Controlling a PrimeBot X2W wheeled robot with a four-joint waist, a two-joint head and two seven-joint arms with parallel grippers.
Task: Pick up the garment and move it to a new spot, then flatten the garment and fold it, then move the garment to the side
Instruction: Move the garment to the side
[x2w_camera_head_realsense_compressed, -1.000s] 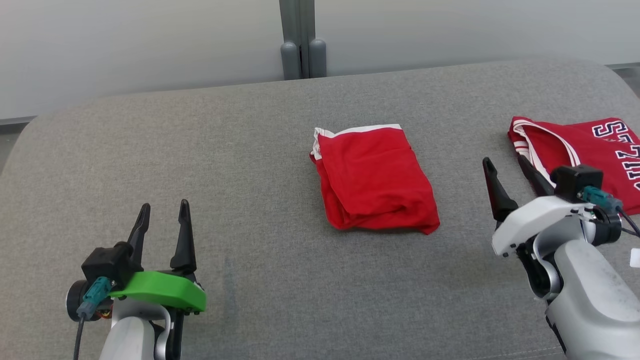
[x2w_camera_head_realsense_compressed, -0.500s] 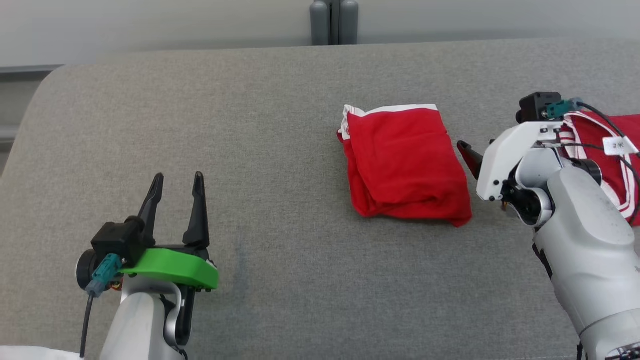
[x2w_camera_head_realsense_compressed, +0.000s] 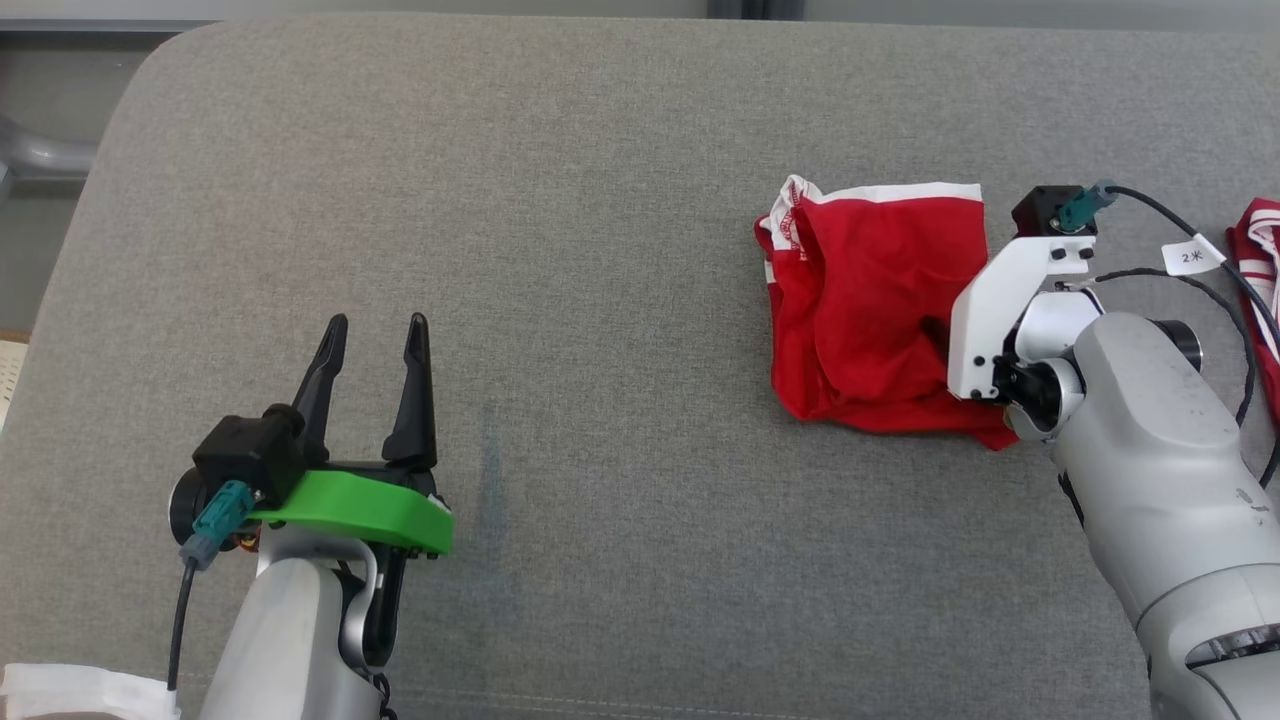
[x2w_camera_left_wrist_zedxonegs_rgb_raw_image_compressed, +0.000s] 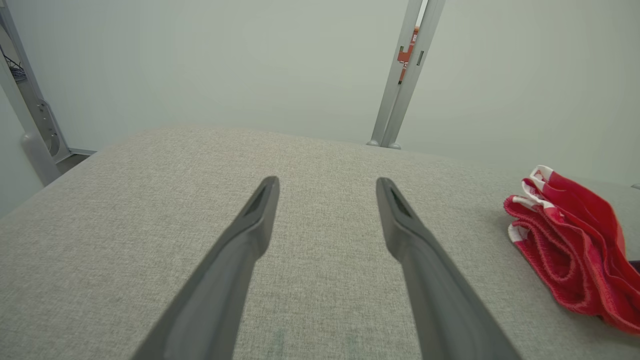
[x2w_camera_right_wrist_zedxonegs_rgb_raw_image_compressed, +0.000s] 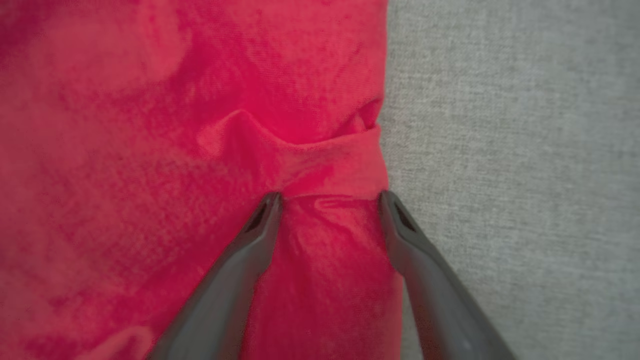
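The folded red garment (x2w_camera_head_realsense_compressed: 870, 300) lies at our two o'clock on the desk (x2w_camera_head_realsense_compressed: 560, 250). Our right gripper (x2w_camera_right_wrist_zedxonegs_rgb_raw_image_compressed: 330, 200) straddles its edge, fingers spread wide; our left gripper (x2w_camera_head_realsense_compressed: 375, 335), seven o'clock, likewise gapes empty.

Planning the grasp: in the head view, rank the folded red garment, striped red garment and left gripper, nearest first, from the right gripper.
1. Folded red garment: directly under the fingers of the right gripper.
2. Striped red garment: at the right edge.
3. Left gripper: far off at the lower left.
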